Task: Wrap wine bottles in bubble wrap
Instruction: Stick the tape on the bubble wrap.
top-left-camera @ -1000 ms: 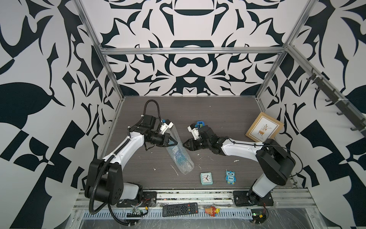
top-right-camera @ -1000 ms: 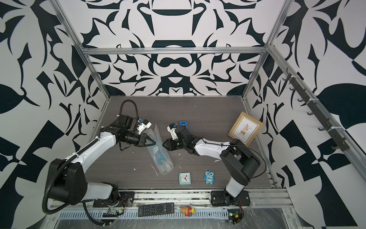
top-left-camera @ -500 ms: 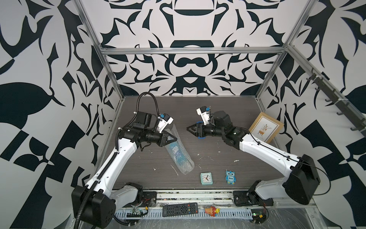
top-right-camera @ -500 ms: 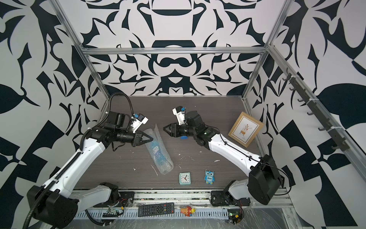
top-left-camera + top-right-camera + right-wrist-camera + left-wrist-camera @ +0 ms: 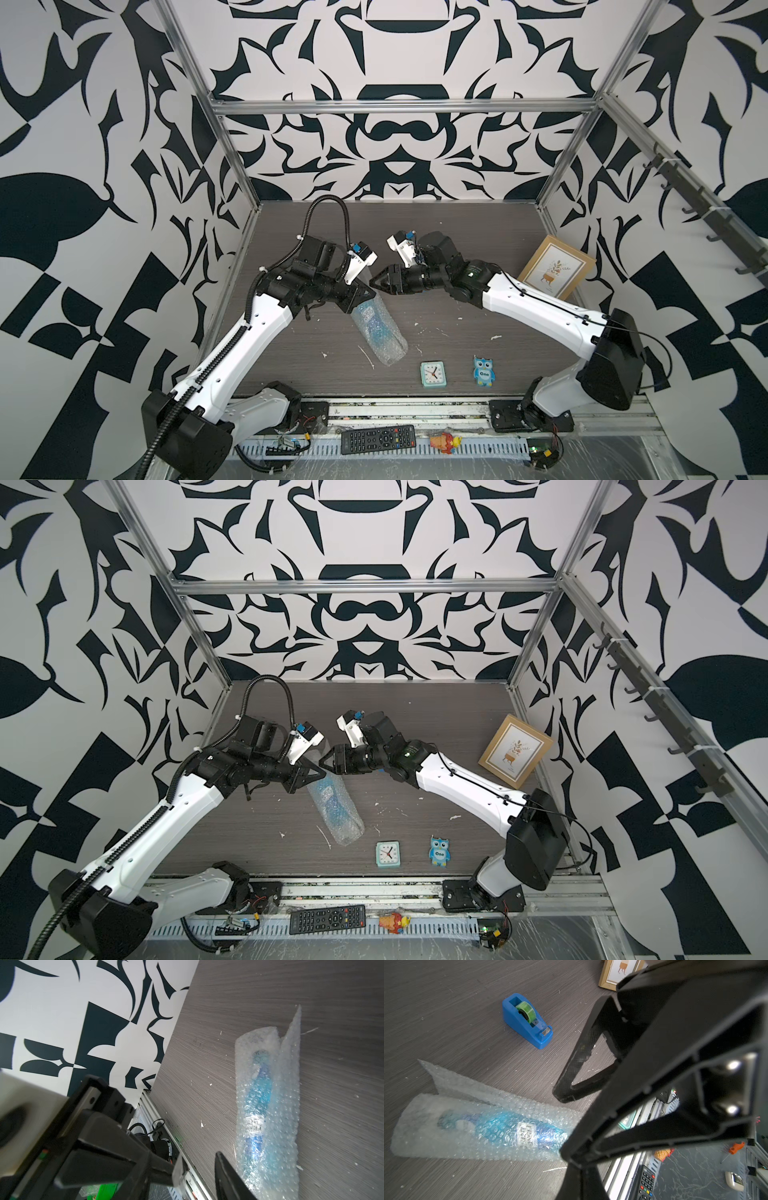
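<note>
Slim blue bottle point(image 5: 500, 1128), bubbly clear wrap point(image 5: 446, 1147) tube, grey woodgrain table point(image 5: 446, 1022)

My left arm point(image 5: 253, 328) reaches in from the near left, with my left gripper point(image 5: 371, 293) pinched closed. My right arm point(image 5: 540, 309) stretches in from the near right, and my right gripper point(image 5: 378, 284) points left with its jaws parted. The two tips nearly meet.

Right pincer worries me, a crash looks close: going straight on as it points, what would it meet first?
Probably the left pincer, almost tip to tip with the right pincer in both top views; their heights may differ, so it might pass.
</note>
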Controlling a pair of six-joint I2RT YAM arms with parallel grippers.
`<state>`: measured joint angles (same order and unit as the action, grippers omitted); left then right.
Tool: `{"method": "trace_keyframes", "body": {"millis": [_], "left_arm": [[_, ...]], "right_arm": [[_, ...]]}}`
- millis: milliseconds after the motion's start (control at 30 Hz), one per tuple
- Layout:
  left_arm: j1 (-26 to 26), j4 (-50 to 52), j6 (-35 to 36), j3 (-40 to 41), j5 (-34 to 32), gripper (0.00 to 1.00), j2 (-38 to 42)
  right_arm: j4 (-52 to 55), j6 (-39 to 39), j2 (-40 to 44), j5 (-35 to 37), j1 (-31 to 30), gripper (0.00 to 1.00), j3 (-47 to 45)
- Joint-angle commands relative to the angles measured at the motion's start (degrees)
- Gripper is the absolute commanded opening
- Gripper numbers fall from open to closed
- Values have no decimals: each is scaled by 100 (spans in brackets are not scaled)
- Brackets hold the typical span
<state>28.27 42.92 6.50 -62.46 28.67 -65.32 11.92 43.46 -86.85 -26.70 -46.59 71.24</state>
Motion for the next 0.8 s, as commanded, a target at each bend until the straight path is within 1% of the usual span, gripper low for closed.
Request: {"method": "trace_keyframes", "body": {"millis": [0, 133, 200, 333, 367, 567, 633, 767], "left_arm": [[120, 189, 120, -169, -259, 0, 7], [204, 194, 141, -165, -367, 0, 27], [238, 190, 158, -163, -414, 0, 41], [299, 187, 230, -115, -535, 0, 109], [321, 186, 249, -88, -563, 0, 133], [598, 81, 420, 112, -849, 0, 422], [713, 9, 453, 177, -1039, 0, 559], [782, -161, 402, 306, -1385, 0, 781]], "right_arm": [[101, 125, 53, 181, 9, 47, 250], [3, 200, -32, 141, 14, 38, 284], [-30, 224, -82, 86, 10, 31, 307], [-29, 293, -54, 216, 9, 5, 242], [-13, 311, -37, 276, 9, 0, 232], [338, 365, -7, 649, 15, 0, 275], [557, 357, -25, 811, 18, 0, 309], [803, 360, -62, 989, 18, 0, 331]]}}
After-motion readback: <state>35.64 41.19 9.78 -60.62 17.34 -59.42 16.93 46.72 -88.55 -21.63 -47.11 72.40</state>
